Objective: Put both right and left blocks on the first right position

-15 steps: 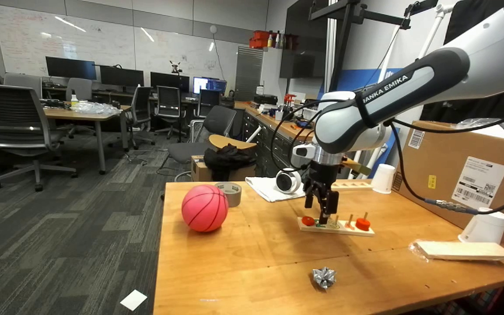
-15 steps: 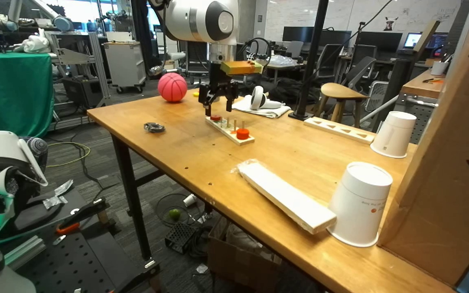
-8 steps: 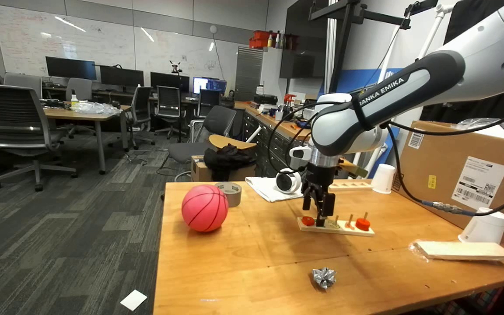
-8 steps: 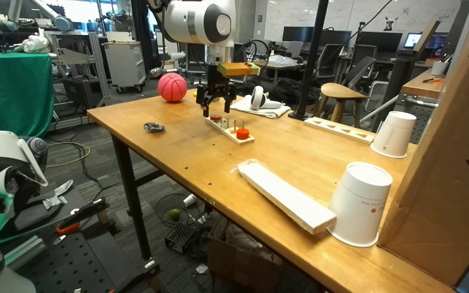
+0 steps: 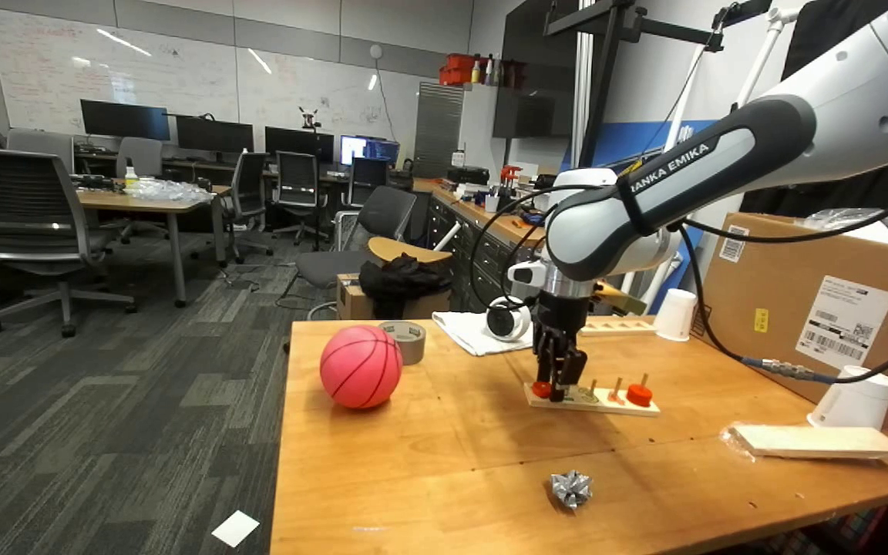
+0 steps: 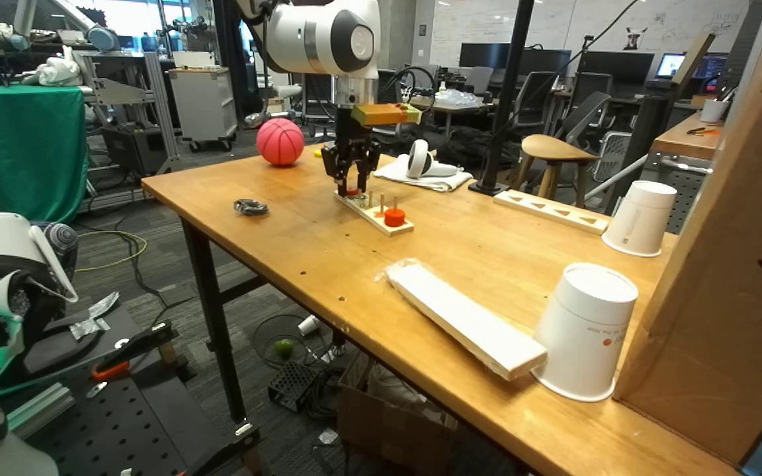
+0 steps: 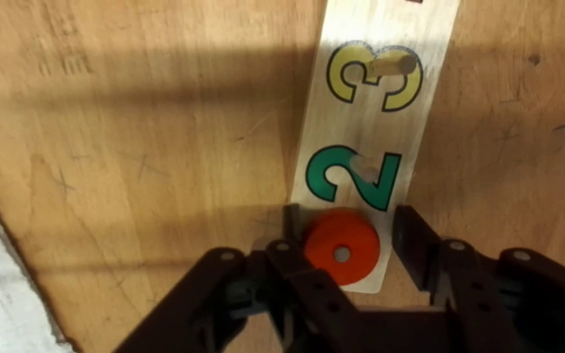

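Note:
A pale wooden board (image 5: pixel 598 407) with upright pegs and painted numbers lies on the table. At one end, beside the green 2, a round red block (image 7: pixel 348 267) sits on its peg. My gripper (image 7: pixel 345 221) is lowered over this block, with one finger on either side. In the wrist view a gap shows between the block and the right-hand finger (image 7: pixel 412 240); the left-hand finger is close to it, contact unclear. The jaws stand partly open. The second red block (image 6: pixel 394 217) sits on the peg at the board's opposite end, out of the wrist view.
A pink ball (image 5: pixel 361 367) and a tape roll (image 5: pixel 407 342) stand left in an exterior view. Elsewhere are a foil lump (image 5: pixel 571 489), a white headset (image 6: pixel 421 162) on a cloth, a wrapped plank (image 6: pixel 464 317), paper cups (image 6: pixel 586 330) and a cardboard box (image 5: pixel 822 301).
My gripper has come down and shifted toward the board's end with the 2. Its fingers have drawn nearer to each other around the red block there. Both blocks remain on the board.

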Available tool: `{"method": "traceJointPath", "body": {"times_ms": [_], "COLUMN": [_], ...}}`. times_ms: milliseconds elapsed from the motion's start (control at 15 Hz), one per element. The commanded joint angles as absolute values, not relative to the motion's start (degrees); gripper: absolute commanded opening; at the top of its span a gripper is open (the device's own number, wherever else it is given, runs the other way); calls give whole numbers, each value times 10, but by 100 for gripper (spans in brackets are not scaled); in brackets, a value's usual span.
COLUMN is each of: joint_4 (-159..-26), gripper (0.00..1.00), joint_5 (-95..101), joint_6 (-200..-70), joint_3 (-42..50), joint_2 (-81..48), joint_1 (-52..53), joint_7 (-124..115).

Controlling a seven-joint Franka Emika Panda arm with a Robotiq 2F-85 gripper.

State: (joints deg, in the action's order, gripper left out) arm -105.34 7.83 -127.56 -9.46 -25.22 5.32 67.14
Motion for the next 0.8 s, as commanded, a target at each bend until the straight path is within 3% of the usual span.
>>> {"method": "traceJointPath", "body": {"times_ms": [0,733], "joint_4": [-1030,-1029], "gripper": [21,24], "joint_5": [93,121], "joint_6": [-1266,-1262], "joint_3": [-93,-86], "joint_2": [-263,-246], "joint_1": [59,58], "joint_7": [657,650]}}
